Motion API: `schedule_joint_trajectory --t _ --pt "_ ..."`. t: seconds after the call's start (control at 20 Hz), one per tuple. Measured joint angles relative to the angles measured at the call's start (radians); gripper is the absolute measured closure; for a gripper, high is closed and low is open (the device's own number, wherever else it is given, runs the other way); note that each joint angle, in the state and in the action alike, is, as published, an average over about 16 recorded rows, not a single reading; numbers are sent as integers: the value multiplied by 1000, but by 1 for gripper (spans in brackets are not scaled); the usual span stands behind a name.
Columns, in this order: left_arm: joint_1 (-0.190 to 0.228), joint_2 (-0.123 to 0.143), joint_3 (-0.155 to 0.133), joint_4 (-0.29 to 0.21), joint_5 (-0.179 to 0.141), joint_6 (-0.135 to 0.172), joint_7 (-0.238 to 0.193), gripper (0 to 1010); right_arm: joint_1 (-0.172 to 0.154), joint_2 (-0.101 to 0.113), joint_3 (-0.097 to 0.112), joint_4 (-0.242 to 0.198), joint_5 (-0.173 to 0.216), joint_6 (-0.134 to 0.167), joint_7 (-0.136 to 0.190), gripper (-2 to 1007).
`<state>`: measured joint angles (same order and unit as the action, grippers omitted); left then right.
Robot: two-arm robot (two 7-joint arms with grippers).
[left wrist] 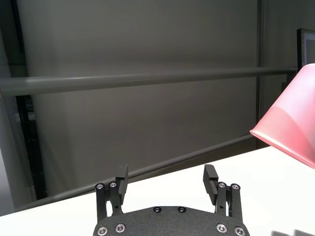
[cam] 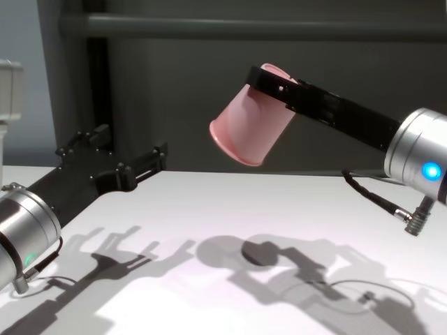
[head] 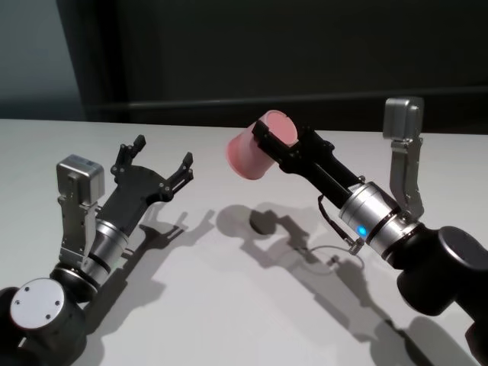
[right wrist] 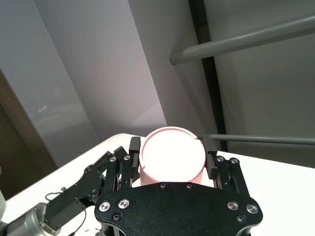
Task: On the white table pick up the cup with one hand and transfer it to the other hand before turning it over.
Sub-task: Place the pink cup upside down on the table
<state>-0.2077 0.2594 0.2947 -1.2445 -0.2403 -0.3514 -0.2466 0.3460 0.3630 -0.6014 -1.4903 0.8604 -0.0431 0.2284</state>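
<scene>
Your right jaws [head: 276, 146] are pinching the cup [head: 252, 155] near its narrow closed end, one black skeletal finger on each side, and hold it in the air above the bench [head: 229, 305]. The cup is smooth pink plastic, handleless, tapering; it is tilted so that its wide rim points down toward about 8 o'clock in the chest view, at your left arm. In the right wrist view you see only its flat round base between the fingers [right wrist: 135, 147]; the rest is hidden behind that. A thin black cable loops at the right wrist.

Your left jaws [head: 162, 162] stand spread wide with nothing between them, raised off the bench at about 9 o'clock from the cup and apart from it. In the left wrist view the cup is cut off at the frame's edge, only part of its wall and rim showing. The bench top is plain, matte white; both arms throw soft shadows on it.
</scene>
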Motion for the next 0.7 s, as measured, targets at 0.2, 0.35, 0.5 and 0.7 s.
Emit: schedule_joint_trajectory --t 0.2,0.35,0.5,0.7 --pt "0 0 0 0 0 0 0 7 2 16 -35 -51 -129 42 -114 262" --pt "0 0 0 -1 0 1 0 7 8 23 -59 -75 -206 86 -175 262" --pt "0 0 0 -1 0 1 0 7 15 25 -80 -87 -266 131 -220 262" --pt "0 0 0 -1 0 1 0 7 25 20 -98 -84 -314 181 -248 262"
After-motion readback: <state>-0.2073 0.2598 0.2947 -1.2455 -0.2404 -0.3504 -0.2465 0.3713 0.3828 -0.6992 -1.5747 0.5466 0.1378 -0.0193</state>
